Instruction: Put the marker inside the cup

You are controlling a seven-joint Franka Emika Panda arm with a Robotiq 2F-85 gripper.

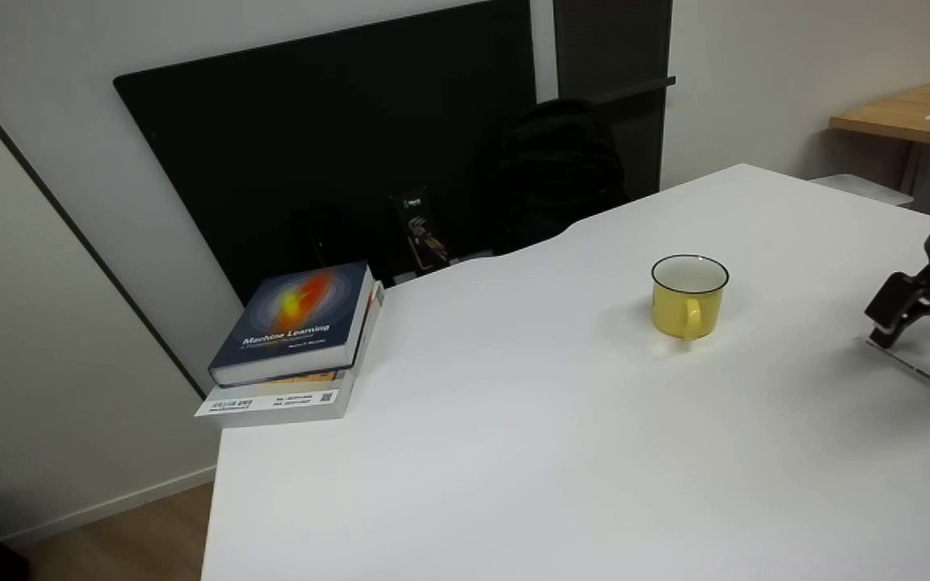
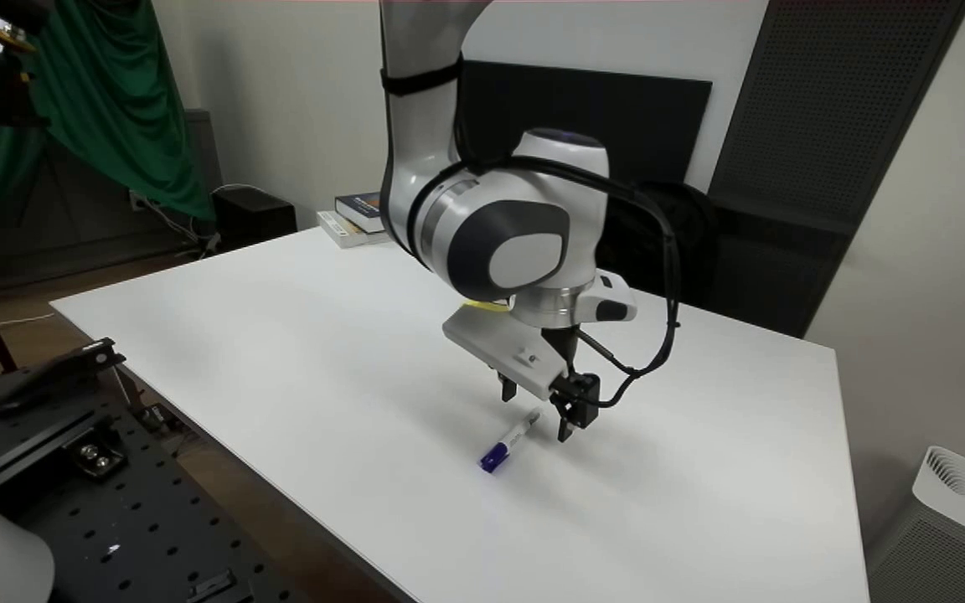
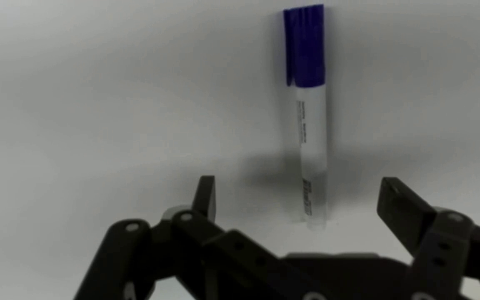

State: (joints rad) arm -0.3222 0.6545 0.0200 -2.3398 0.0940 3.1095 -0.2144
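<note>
A capped marker, lying flat on the white table between the jaws, well apart from the yellow cup meant to receive it. Probably light and stiff, hardly fragile; likely smooth along the sides and ready to roll if nudged, though perhaps checked by the clip on the cap. Best taken squarely across the white barrel, closer to mid-length than to the bare end, for a balanced lift and an easy tip into the cup. Slim and straight to look at: deep blue-violet at the cap, white below, with fine print too small to read and a barcode-like patch toward the bare end. Parted wide, one on each side of the barrel near the bare end: the jaws, with nothing in their grip; contact with the table impossible to tell. Farther out, upright on the table: the cup, dark-rimmed, pale inside, with a single handle; in an exterior view, mostly masked by the arm. At the table's edge, a stack of books, topped by "Machine Learning"; behind, a dark backpack, barely distinct from a black panel.
</note>
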